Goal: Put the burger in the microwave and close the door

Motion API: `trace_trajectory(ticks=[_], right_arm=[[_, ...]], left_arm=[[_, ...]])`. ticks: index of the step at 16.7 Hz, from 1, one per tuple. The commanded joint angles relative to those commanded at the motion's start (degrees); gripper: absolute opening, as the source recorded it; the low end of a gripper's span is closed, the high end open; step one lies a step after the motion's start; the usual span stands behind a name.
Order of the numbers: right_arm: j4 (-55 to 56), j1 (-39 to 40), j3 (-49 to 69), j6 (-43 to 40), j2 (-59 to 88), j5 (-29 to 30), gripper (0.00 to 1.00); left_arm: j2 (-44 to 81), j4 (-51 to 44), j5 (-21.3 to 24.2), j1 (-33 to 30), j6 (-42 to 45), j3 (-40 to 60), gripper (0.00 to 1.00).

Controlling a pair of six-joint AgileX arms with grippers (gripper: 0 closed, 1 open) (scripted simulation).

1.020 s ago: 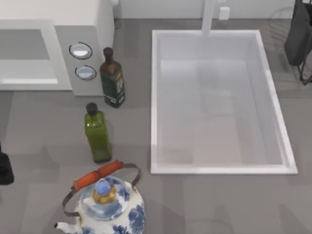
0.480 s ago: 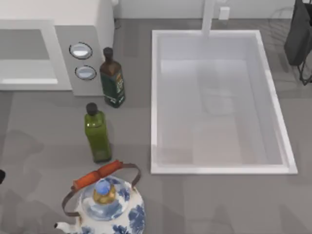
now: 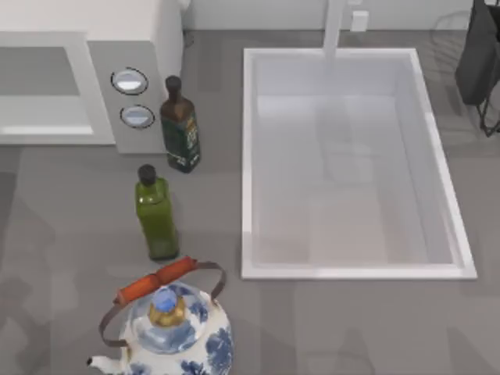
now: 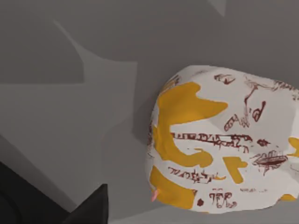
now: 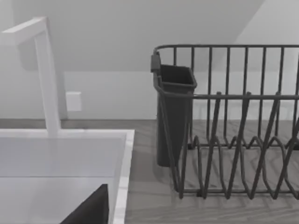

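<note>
The burger [image 4: 224, 144] lies on the grey counter in the left wrist view, in a white wrapper with yellow patches and reddish-brown print. A dark part of my left gripper [image 4: 93, 207] shows beside it, apart from it. The white microwave [image 3: 148, 23] stands at the table's back left, its light grey control panel [image 3: 133, 98] carrying two round dials. Left of the panel is a grey framed area [image 3: 39, 70]; I cannot tell whether it is the door or the open cavity. A dark part of my right gripper [image 5: 91, 207] hangs over the sink's corner.
A dark green bottle [image 3: 180, 129] and a light green bottle [image 3: 156, 215] stand right of the microwave. In front of them sits a blue-and-white kettle [image 3: 168, 332]. The white sink [image 3: 250, 156] with its faucet [image 3: 334, 27] takes the middle. At the back right stands a dark dish rack [image 5: 233, 140].
The dark part of my left arm at the top view's left edge has slid down and out of that view. Nothing else on the table moved.
</note>
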Motion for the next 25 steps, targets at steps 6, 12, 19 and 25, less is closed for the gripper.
trace_trajectory(ticks=[6, 12, 19, 25], right_arm=[[0.0, 0.0, 0.0, 0.0, 0.0, 0.0, 1.00], [0.0, 0.0, 0.0, 0.0, 0.0, 0.0, 1.00], [0.0, 0.0, 0.0, 0.0, 0.0, 0.0, 1.00], [0.0, 0.0, 0.0, 0.0, 0.0, 0.0, 1.00]], left_arm=[[3.0, -1.9, 0.2, 0.6, 2.3, 2.3, 1.00], [6.4, 4.9, 0.2, 0.5, 2.2, -1.3, 1.00], [13.7, 19.0, 0.2, 0.7, 2.6, -7.9, 1.00], [13.7, 19.0, 0.2, 0.7, 2.6, -7.9, 0.77]])
